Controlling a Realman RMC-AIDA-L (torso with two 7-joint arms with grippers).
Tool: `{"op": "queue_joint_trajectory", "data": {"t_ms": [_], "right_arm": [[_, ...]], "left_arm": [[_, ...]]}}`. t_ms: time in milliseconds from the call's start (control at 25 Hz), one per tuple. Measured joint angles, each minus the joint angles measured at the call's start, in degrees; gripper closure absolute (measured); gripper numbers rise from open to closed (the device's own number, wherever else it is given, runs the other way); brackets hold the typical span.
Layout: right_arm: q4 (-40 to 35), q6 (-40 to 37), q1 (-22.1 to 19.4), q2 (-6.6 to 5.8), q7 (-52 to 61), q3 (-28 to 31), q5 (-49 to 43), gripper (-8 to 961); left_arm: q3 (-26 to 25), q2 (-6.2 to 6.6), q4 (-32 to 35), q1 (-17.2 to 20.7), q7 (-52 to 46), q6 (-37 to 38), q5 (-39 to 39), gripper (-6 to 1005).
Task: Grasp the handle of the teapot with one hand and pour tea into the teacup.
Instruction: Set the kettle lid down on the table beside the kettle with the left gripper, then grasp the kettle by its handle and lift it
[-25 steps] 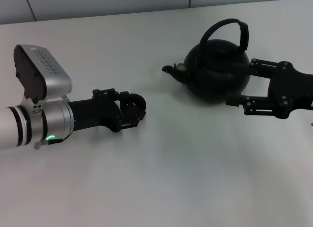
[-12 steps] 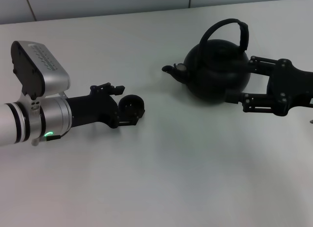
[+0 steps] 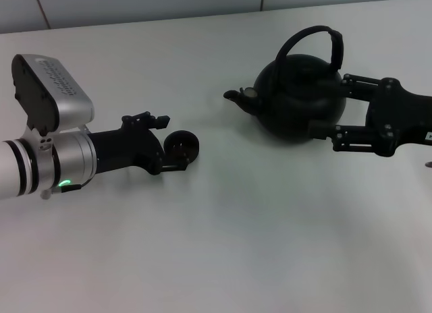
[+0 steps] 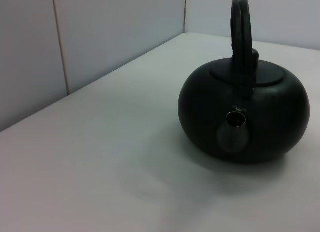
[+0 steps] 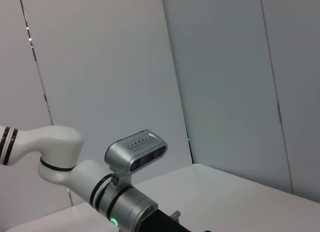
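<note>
While my left gripper [image 3: 177,146] sits low on the pale matte table [image 3: 223,245], its fingers are spread around the tiny round black bowl-shaped teacup [image 3: 183,146]; can't tell if they're pressing it or just flanking it. Head view only for that: my left wrist cam shows no fingers or cup, just the big round matte black teapot [image 4: 244,116] spout-on, w/ its tall arched black handle [image 4: 241,34] edge-on above the lid.

My right gripper [image 3: 329,105] is at the teapot's far side from the spout, fingers wide apart, one near the upper body by the handle's base, the other above the belly; contact unclear. Teapot stands upright on the table, well apart from the cup, spout aimed toward it.

Right wrist cam shows neither pot nor cup: grey wall panels [image 5: 220,82] and my left arm's silver wrist [image 5: 132,189] w/ a green light.
</note>
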Motion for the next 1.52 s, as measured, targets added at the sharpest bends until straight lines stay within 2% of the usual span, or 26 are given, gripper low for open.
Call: {"op": "queue_joint_trajectory", "data": {"t_ms": [200,520,720,760,800,840,880,960,1120,1160,1200,1240,1280,1320,1360,1400,1440,1480,1520], "right_arm": [[0.1,0.8,0.0,0.0,0.0,-0.1,0.0,152],[0.2,1.4,0.0,0.0,0.0,-0.2,0.0,152],[0.3,1.9,0.0,0.0,-0.1,-0.1,0.0,152],[0.4,2.5,0.0,0.0,-0.3,0.0,0.0,152],[0.4,2.5,0.0,0.0,-0.3,0.0,0.0,152],[0.6,3.3,0.0,0.0,-0.4,-0.2,0.0,152],[0.6,3.3,0.0,0.0,-0.4,-0.2,0.0,152],[1.2,4.3,0.2,0.0,-0.5,-0.1,0.0,152],[1.7,5.2,0.4,0.0,-0.6,0.3,0.0,152],[1.9,6.1,0.4,-0.01,-0.7,0.4,0.0,152],[1.9,6.6,0.3,0.0,-0.9,0.4,0.0,152],[2.0,6.9,0.2,-0.01,-1.1,0.5,0.2,152],[2.2,7.2,0.1,-0.03,-1.3,0.6,0.4,152],[2.2,7.2,0.1,-0.03,-1.3,0.6,0.4,152],[2.4,7.4,-0.2,-0.11,-1.7,1.1,1.2,152],[2.6,7.4,-0.4,-0.13,-1.9,1.6,1.5,152],[2.9,7.5,-0.4,-0.14,-2.1,2.2,1.6,152],[3.1,7.5,-0.5,-0.14,-2.1,2.9,1.7,153],[3.1,7.5,-0.5,-0.14,-2.1,2.9,1.7,153]], "left_arm": [[0.3,0.17,1.8,1.0,-0.6,0.8,0.0,135],[-1.4,0.42,7.8,5.5,-0.6,4.4,-0.3,136],[-6.7,0.45,10.4,7.9,-0.6,11.8,-0.4,137],[-9.8,0.44,10.5,8.5,-0.5,15.5,-0.5,137],[-9.8,0.44,10.5,8.5,-0.5,15.5,-0.5,137],[-13.0,0.42,10.5,9.0,-0.2,19.2,-0.5,137],[-13.0,0.42,10.5,9.0,-0.2,19.2,-0.5,137],[-16.4,0.42,10.4,9.6,0.0,22.4,-0.5,137],[-16.4,0.42,10.4,9.6,0.0,22.4,-0.5,138],[-20.4,0.62,10.1,10.3,2.3,27.8,-0.4,138],[-22.1,0.78,10.1,10.8,4.6,30.8,-0.2,138],[-22.1,0.78,10.1,10.8,4.6,30.8,-0.2,138],[-23.1,1.09,10.2,11.3,6.0,33.0,0.0,139],[-23.6,2.03,10.5,11.8,7.3,36.4,0.0,139],[-23.8,3.48,10.6,12.0,7.3,39.0,0.1,139],[-23.9,3.95,10.6,12.0,7.2,39.5,0.1,139],[-24.0,5.72,10.4,11.9,6.3,40.8,0.3,139],[-24.1,6.5,10.4,11.9,5.7,41.0,0.9,139],[-24.1,6.5,10.4,11.9,5.7,41.0,0.9,139]]}}
